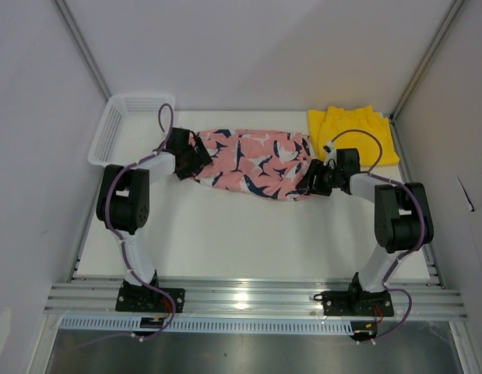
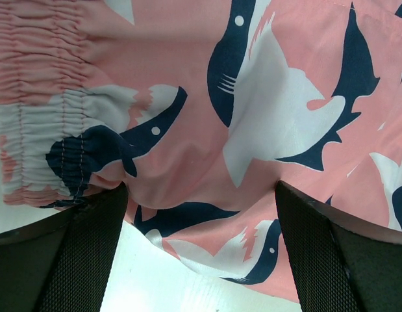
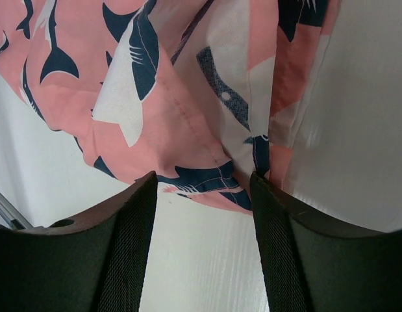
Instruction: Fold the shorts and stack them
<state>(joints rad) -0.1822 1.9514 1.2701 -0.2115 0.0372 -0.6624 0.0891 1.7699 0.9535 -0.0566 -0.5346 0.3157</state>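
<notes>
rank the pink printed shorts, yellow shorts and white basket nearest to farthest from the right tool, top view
1. pink printed shorts, centre, at the right tool
2. yellow shorts, just behind it, back right
3. white mesh basket, back left corner

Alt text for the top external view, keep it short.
Pink shark-print shorts lie spread across the middle of a white table, the left arm reaching one end and the right arm the other. Yellow shorts lie back right, a white mesh basket back left.
</notes>
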